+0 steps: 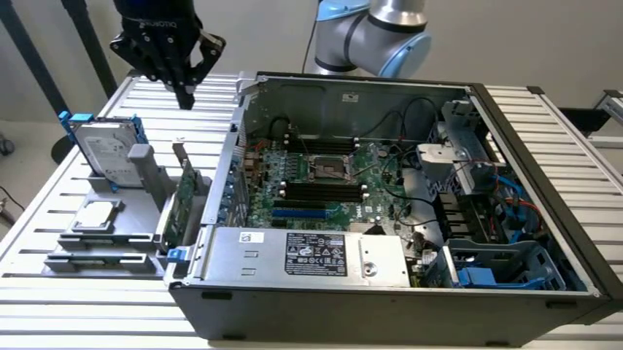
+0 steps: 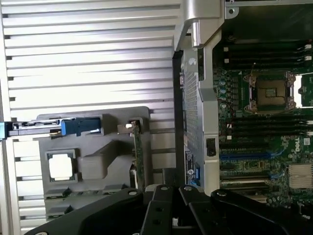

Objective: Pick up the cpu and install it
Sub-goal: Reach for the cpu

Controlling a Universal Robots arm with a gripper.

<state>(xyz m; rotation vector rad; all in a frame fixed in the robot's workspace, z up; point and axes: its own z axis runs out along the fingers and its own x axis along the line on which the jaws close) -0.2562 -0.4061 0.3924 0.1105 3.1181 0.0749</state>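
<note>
Exterior view: cpu (image 1: 95,215) well apart from empty hand (image 1: 185,100), pinched together

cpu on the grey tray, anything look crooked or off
Nothing stands out. The cpu lies flat and square in its recess on the grey tray, and the gripper hangs shut above the table, apart from it.

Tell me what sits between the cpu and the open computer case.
A green expansion card, standing on edge in the grey holder, sits between the cpu and the case; the exterior view shows it.
</note>
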